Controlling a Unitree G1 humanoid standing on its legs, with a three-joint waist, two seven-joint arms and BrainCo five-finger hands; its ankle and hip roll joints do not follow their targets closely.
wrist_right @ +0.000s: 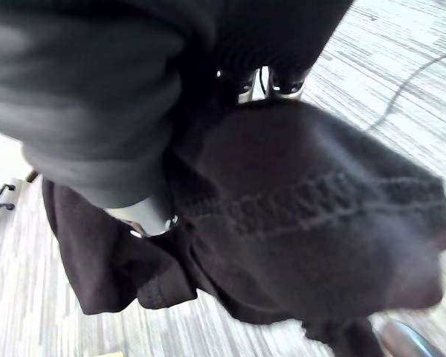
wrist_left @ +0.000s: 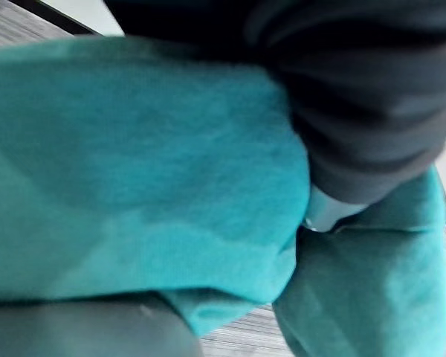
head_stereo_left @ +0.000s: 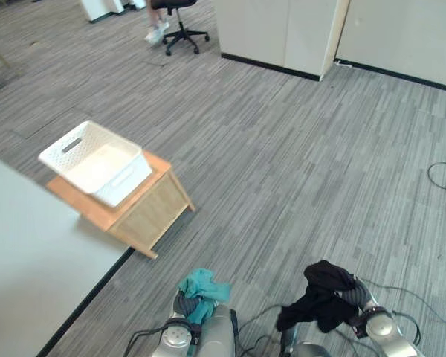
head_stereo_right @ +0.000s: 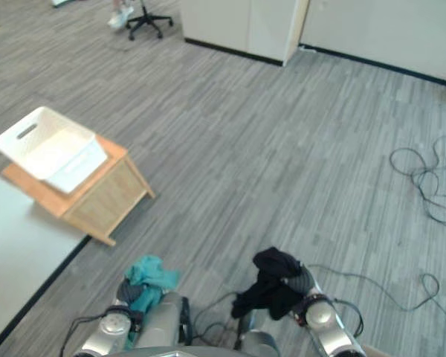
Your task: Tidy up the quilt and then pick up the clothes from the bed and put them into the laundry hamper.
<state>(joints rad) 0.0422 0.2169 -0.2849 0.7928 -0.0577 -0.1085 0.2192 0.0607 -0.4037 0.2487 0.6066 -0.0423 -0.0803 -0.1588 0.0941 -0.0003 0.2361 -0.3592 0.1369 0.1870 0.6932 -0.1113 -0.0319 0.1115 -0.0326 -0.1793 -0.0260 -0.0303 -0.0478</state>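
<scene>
Two garments carried toward the hamper, one in each hand.

A teal garment (head_stereo_left: 203, 290) is bunched in the clenched left hand (head_stereo_left: 186, 303) at about 6 o'clock in the head view, and a black garment (head_stereo_left: 321, 297) is gripped in the clenched right hand (head_stereo_left: 354, 296) at about 5 o'clock, part of it hanging below the fingers. The white laundry hamper (head_stereo_left: 97, 162) is seen at about 10 o'clock on a low wooden stand (head_stereo_left: 145, 208), well apart from both hands, with a white wall or cabinet side at 8 o'clock. Both garments are judged light, soft and limp; they are best held by a gathered fold, since loose ends may trail or snag on the hamper rim.
</scene>
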